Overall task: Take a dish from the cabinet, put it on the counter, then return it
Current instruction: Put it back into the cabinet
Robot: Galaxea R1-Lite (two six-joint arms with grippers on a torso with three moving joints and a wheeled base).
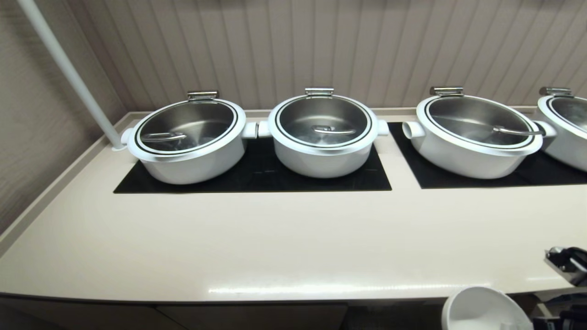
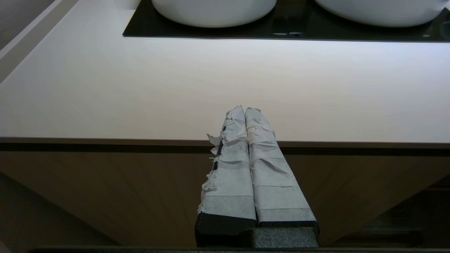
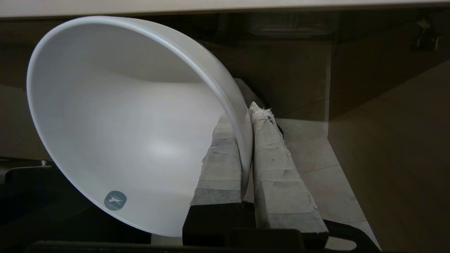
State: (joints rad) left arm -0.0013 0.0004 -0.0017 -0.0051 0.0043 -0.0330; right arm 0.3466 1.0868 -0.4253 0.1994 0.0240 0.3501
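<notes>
Below the table (image 1: 257,247) front edge, the right gripper (image 3: 246,116) jaws pinch the dish (image 3: 116,123) wall; lifting, its rim could strike the overhang. Left gripper (image 2: 244,110) jaws closed, empty.

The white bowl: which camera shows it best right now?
Right wrist view: the white bowl fills the picture, its rim pinched by the right gripper. Head view catches only part of it below the counter edge. Left wrist view shows none.
</notes>
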